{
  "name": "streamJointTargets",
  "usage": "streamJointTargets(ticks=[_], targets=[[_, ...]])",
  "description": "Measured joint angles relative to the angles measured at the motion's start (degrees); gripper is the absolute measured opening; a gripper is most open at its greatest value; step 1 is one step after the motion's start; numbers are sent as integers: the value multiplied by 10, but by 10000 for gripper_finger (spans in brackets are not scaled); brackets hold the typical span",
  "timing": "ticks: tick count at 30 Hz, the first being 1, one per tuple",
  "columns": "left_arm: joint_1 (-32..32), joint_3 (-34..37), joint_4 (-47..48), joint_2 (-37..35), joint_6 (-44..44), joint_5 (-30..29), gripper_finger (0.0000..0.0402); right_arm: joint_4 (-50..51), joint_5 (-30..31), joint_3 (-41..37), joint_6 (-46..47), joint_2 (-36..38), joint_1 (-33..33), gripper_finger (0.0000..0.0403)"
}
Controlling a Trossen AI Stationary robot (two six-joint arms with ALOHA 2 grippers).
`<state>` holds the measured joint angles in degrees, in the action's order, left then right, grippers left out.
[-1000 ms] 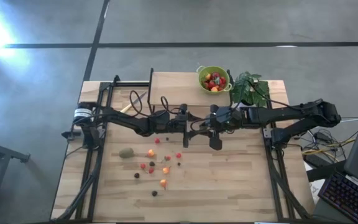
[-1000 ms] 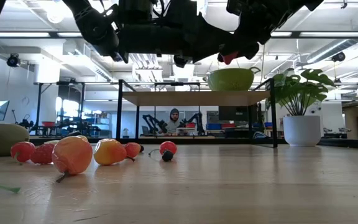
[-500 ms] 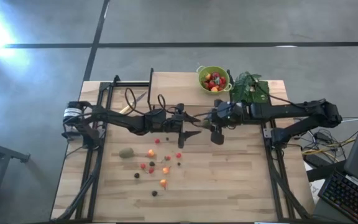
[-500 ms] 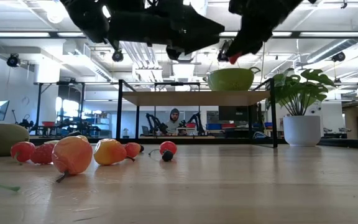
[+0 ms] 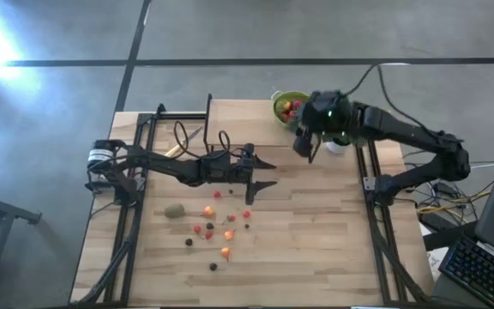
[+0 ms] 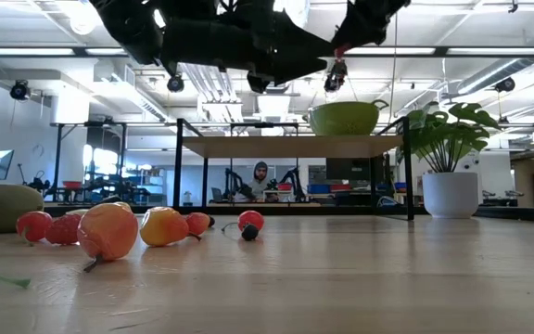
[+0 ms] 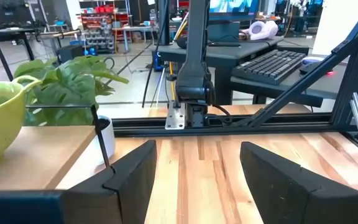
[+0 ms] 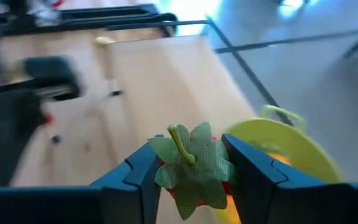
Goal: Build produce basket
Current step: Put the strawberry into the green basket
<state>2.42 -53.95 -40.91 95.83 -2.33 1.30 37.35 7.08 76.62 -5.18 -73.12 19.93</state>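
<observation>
- The right tool [image 5: 304, 146] is hovering in the upper right of centre in the high view, just beside the lower right rim of the small round lime-green colander basket [image 5: 283, 100], which is sitting on the raised wooden shelf at the far edge of the light wooden desk [image 5: 316, 240].
- In the right wrist view the right tool [image 8: 191, 163] is clenching a small red strawberry-like fruit with a green leafy cap [image 8: 191, 167] between its two dark fingers [image 8: 132, 180], with the lime-green colander basket [image 8: 291, 149] lying just beyond and to the right of the held fruit.
- The basket is already holding several red and orange fruits [image 5: 288, 106].
- The left tool [image 5: 262, 174] is hanging near the middle of the high view with its jaws standing apart and nothing between them; the left wrist view shows bare desk between its fingers [image 7: 132, 177].
- The loose small red, orange and dark berry-like fruits [image 5: 211, 225] are lying scattered on the desk in the lower centre-left of the high view, below the left tool and well apart from the basket.
- The brownish-green oval kiwi-like fruit [image 5: 174, 210] is lying at the left edge of that scatter.
- In the low view the basket [image 6: 346, 118] is showing on the shelf right of centre, beside the green leafy plant in a white pot [image 6: 449, 162].
</observation>
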Motion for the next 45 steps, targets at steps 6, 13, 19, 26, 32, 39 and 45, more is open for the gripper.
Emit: streamJointTargets(ticks=[6, 13, 19, 26, 32, 39, 45], targets=[[0, 0, 3, 0, 9, -1, 239, 14, -31, -1, -1, 0, 92, 138], [0, 0, 9, 0, 9, -1, 239, 35, -46, -35, 5, 0, 166, 148], [0, 0, 8, 0, 9, -1, 239, 36, -48, -55, 5, 0, 183, 138], [0, 0, 8, 0, 9, -1, 238, 35, -48, -66, 7, 0, 182, 156], [0, 0, 7, 0, 9, -1, 239, 35, -41, -66, 7, 0, 183, 154], [0, 0, 9, 0, 9, 0, 239, 27, -41, -66, 7, 0, 183, 154], [0, 0, 10, 0, 9, 0, 239, 27, -41, -66, 7, 0, 183, 189]])
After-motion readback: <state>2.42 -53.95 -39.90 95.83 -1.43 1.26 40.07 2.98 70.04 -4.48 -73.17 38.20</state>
